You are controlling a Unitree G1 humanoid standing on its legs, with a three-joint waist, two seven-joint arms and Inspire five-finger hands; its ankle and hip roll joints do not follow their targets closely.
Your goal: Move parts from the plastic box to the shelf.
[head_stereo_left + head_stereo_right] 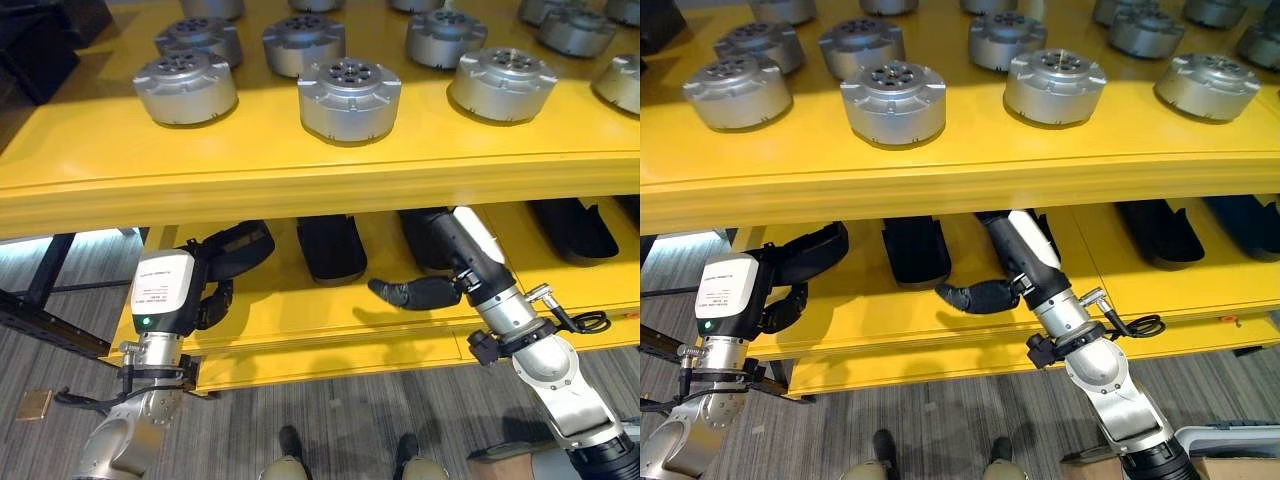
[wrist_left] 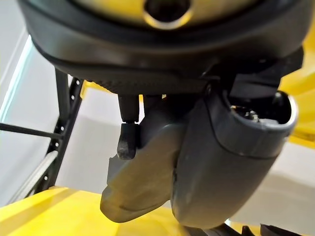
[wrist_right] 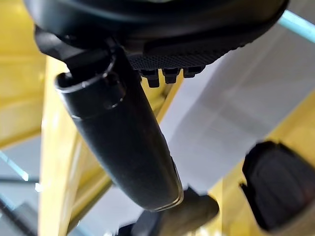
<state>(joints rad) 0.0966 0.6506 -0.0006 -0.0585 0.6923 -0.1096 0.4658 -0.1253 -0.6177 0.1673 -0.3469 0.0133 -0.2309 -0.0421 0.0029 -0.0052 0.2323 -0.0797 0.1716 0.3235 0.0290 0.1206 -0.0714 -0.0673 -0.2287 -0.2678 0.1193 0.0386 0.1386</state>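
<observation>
— Nearest to us, what do you make of the two hands?

— Left hand (image 1: 215,300) sits at the left end of the lower shelf (image 1: 300,320), tucked under the top shelf (image 1: 300,170), its fingers curled inward. A black part is held in them, though the top shelf hides part of that hand. Right hand (image 1: 415,292) reaches leftward over the lower shelf, its fingers (image 1: 390,292) stretched out nearly straight, holding nothing.

— Do they touch the black pieces under there?

— The left one does. Several black parts (image 1: 330,250) lie on the lower shelf, their far ends hidden by the top shelf. The right hand lies just beside one; contact cannot be told.

— And the metal things?

— Round silver parts (image 1: 350,98) stand in rows on the top shelf, apart from each other; the farthest ones are cut off at the edge.

— Anything in the wrist views?

— Close up, the right thumb (image 3: 123,142) shows straight, with a black part (image 3: 278,184) beyond.
</observation>
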